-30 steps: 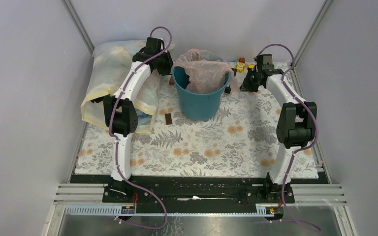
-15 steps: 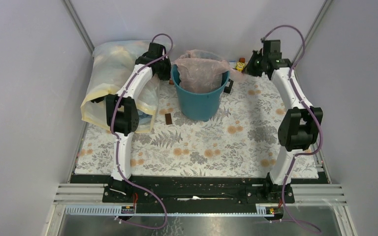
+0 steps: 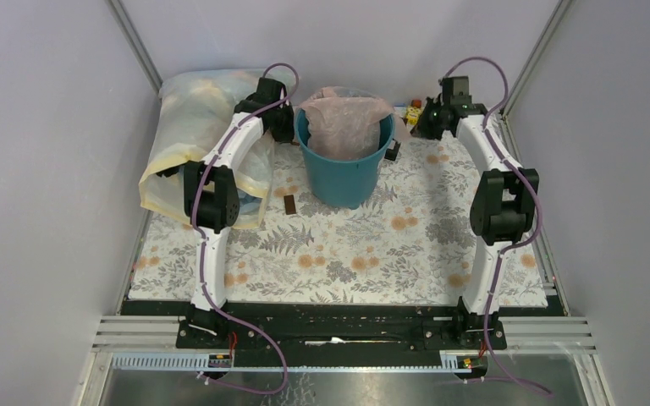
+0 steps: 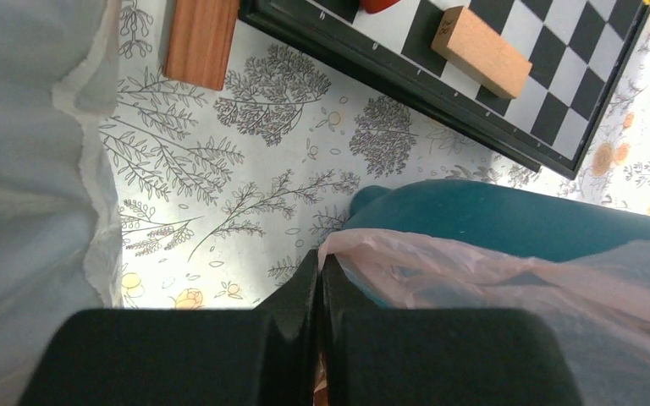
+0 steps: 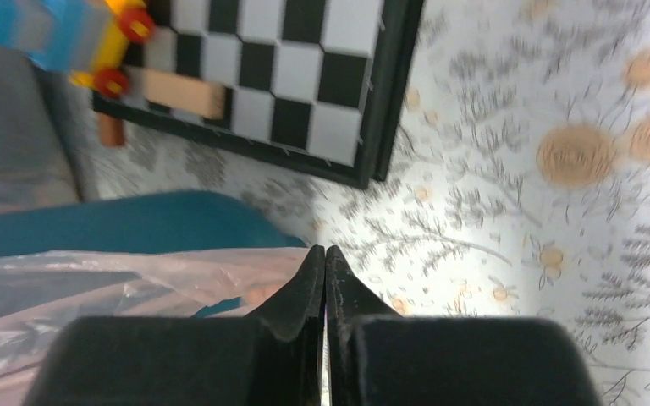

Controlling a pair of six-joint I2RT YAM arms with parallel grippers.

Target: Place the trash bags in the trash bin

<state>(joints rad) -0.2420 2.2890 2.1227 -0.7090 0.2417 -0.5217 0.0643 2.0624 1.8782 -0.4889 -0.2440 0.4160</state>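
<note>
Mostly, the trash bag (image 3: 344, 127) veils the trash bin (image 3: 343, 179) mouth; inside hidden.

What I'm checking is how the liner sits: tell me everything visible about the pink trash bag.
The trash bag is thin, crinkly, translucent pale-pink plastic. It is spread over the mouth of the teal trash bin. Its edge runs into the shut left claw at one side of the rim and the shut right claw at the other.

One bin (image 3: 343, 178) — one pink bag (image 3: 344, 127) — one sack (image 3: 178, 127).
</note>
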